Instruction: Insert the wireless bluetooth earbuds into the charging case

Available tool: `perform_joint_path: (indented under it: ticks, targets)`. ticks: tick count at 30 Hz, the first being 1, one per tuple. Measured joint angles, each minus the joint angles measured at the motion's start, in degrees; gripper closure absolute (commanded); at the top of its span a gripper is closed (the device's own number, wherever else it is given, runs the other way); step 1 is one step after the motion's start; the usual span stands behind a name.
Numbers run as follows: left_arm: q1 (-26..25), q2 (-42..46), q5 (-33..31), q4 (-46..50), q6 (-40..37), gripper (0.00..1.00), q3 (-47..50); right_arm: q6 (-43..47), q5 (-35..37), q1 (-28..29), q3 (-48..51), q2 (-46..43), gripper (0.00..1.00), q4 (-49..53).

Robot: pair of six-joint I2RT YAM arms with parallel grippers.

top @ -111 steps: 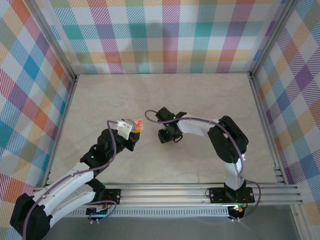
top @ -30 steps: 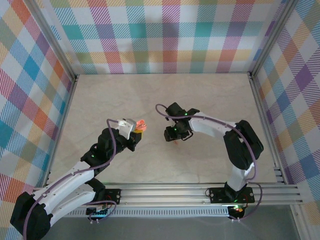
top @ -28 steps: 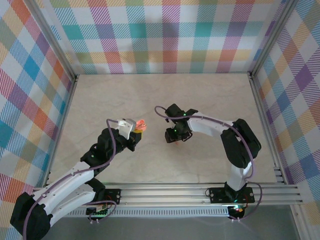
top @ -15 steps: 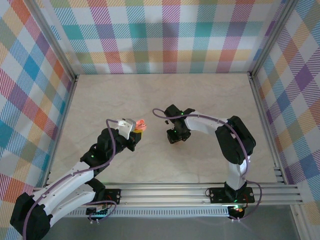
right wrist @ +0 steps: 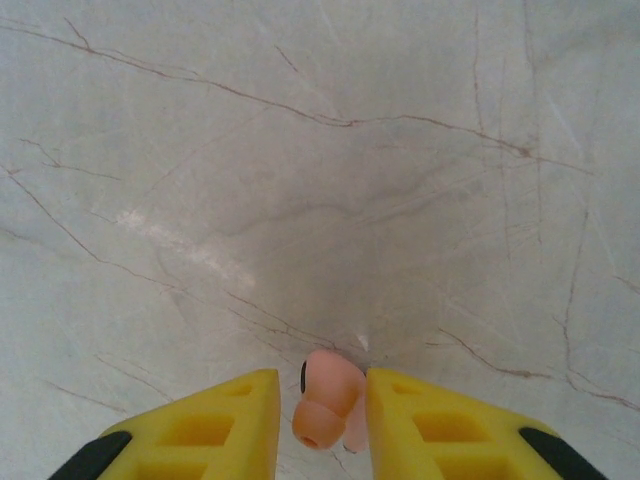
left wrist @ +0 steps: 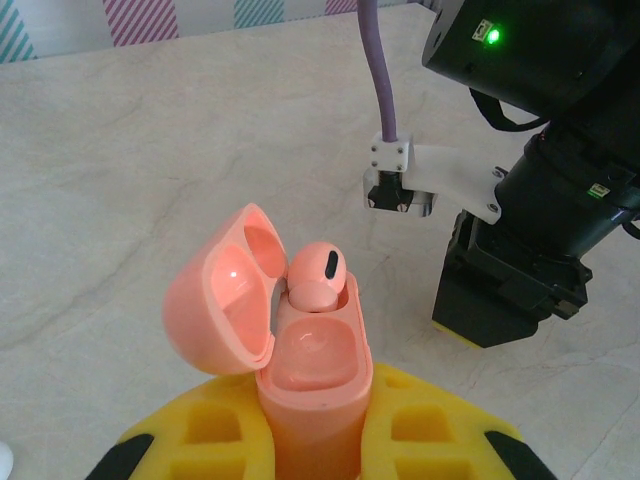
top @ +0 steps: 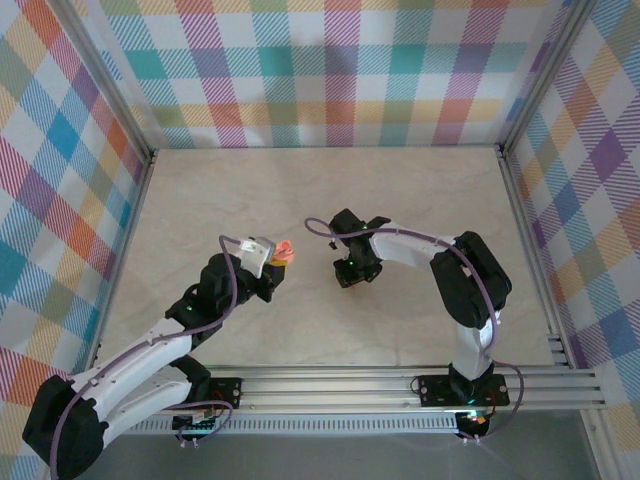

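Left gripper (left wrist: pixel 318 418): yellow fingers (left wrist: pixel 200 430) pinch the lower body of the pink charging case (left wrist: pixel 312 352) and hold it upright above the table (left wrist: pixel 150 150). The case lid (left wrist: pixel 215 300) is flipped open to the left. One earbud in the case (left wrist: pixel 318 275) sits in the far slot, black mark facing up; the near slot is bare. From the top camera the case (top: pixel 283 252) sits at the left gripper's tip, left of table centre.

Right gripper (right wrist: pixel 322 378): points straight down at the table, jaws drawn in narrow around a loose pink earbud (right wrist: pixel 328 395). The right finger (right wrist: pixel 420 420) touches the bud's side and a small gap is left between the left finger (right wrist: pixel 235 420) and its other side, so it is not pinched between them. The bud is at or just off the marble; can't tell if it is lifted.

The top camera shows the right gripper (top: pixel 345 277) near table centre, just right of the held case and apart from it. The left wrist camera shows its black body (left wrist: pixel 505 300) low over the table beyond the case.
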State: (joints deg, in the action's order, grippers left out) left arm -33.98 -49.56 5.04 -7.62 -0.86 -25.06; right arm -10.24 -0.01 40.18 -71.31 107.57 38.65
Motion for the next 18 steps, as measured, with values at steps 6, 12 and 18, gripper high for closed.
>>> perform_joint_path:
  ticks: [6,12,18]
  targets:
    - [0.0,-0.8,0.0,0.0,0.0,1.0,-0.7,0.8,-0.7,-0.4,0.4,0.0,0.72,0.0]
    - [0.0,-1.3,0.0,0.0,0.0,1.0,-1.1,1.3,-1.6,-1.0,0.6,0.0,0.82,-0.3]
    - [0.0,-1.3,0.0,0.0,0.0,1.0,-1.2,0.0,-8.5,-5.1,5.2,-2.5,0.84,-5.3]
